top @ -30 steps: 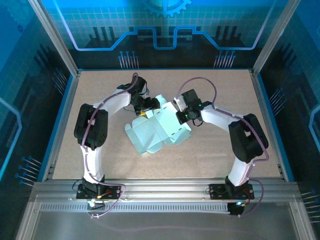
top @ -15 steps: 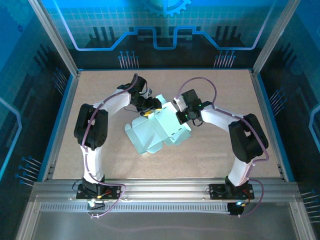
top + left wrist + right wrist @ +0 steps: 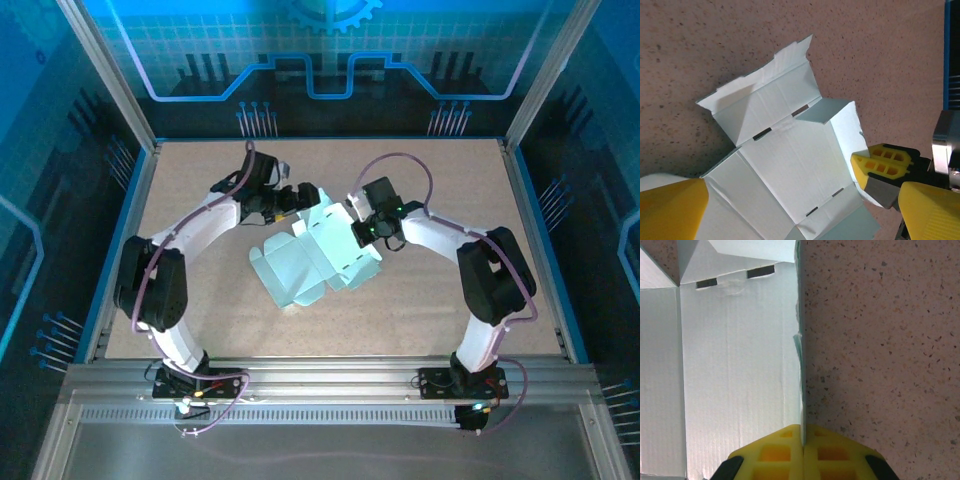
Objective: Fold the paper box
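Paper box point(image 3: 318, 258): a pale card sheet lying near the middle of the table, a little toward the far edge. It is mostly flat, with several flaps tilted up along their creases.

Progress: early, by the look of it. No walls are locked into the slots and nothing is closed.

Right side of the sheet: one panel edge is lifted and runs straight into the right gripper point(image 3: 802, 432), whose pads are pressed together on the thin card.

Reason for that hold: probably to anchor the sheet so it cannot slide or spin on the table while the other arm works a flap. It also keeps that side wall partly raised.

Left gripper point(image 3: 300, 197): at the far left corner of the sheet, with its fingers point(image 3: 670, 210) spread wide and nothing between them. The wrist view looks down on the far flap and the centre panel. Whether a fingertip touches the card cannot be told.

Reason for that pose: the jaws stand wide, likely to take or push the far flap next.

Risk: the card is thin, so a hard pull against the pinch could crease or tear the held edge.

Table point(image 3: 200, 300): a speckled beige surface that is bare around the sheet.
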